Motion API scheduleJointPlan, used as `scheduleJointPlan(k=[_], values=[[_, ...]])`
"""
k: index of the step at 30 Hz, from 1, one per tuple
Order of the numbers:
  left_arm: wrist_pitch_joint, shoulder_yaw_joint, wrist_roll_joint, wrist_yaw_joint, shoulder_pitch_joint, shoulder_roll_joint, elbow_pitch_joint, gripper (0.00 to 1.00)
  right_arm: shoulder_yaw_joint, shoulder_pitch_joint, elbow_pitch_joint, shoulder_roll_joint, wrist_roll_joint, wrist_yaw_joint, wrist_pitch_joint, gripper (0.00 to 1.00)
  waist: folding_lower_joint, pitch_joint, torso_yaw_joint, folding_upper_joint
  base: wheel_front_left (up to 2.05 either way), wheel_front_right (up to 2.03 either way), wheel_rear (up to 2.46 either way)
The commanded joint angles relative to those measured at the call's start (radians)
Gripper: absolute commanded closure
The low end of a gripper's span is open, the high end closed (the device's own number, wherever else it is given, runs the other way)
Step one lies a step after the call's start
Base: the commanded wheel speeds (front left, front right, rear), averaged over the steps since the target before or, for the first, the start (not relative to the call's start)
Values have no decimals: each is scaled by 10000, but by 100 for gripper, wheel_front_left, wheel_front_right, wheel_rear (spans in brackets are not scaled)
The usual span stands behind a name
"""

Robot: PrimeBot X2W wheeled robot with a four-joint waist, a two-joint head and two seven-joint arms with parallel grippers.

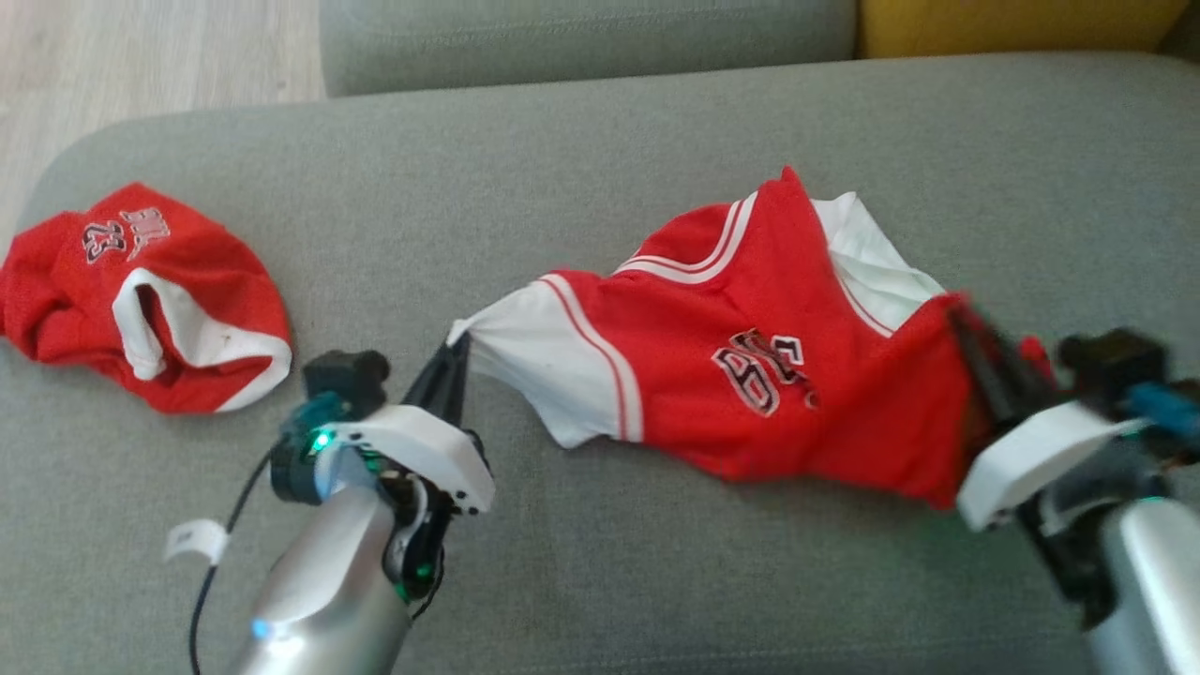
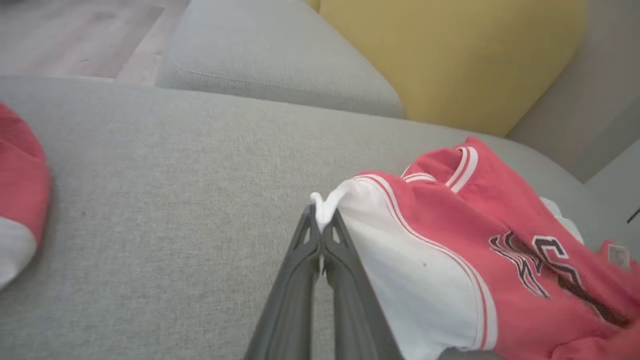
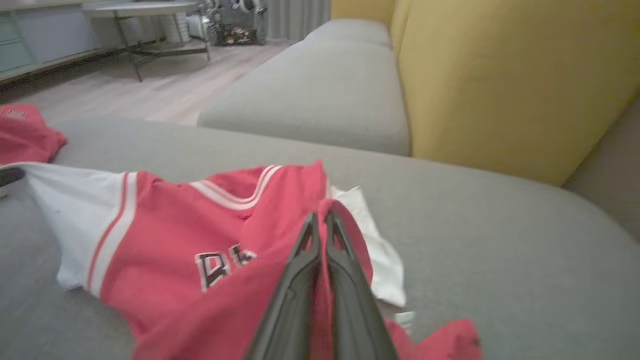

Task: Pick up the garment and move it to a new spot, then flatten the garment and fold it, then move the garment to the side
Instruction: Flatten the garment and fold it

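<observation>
Stretched across the grey sofa seat (image 1: 581, 159), mid-cushion: red and white jersey (image 1: 741, 366). Pinched at the white sleeve tip by left gripper (image 1: 458, 345), clenched on cloth; pinched at the red far edge by right gripper (image 1: 966, 319), likewise clenched. Probably light, limp, slippery mesh, apt to sag between holds. Best gripped at corners, kept taut. Second red jersey (image 1: 141, 291) well apart, leftward.
</observation>
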Motion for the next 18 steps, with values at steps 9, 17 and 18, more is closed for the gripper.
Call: scheduleJointPlan(k=[9,17,18], values=[[-27,2049,-1445,0,86,250,-2063,100,-1913,-711,-1273,-734,-4,-7,-790,100,0,-896,-245,0,0,0,0],[1304,2769,-2671,71,-831,372,-4996,100,-2041,-2527,-1125,-1407,-174,-7,-1701,100,0,-1343,-293,0,0,0,0],[1477,2876,-2814,161,-1006,377,-5440,100,-1969,-2846,-1111,-1435,-188,-7,-1840,100,0,-1396,-313,0,0,0,0]])
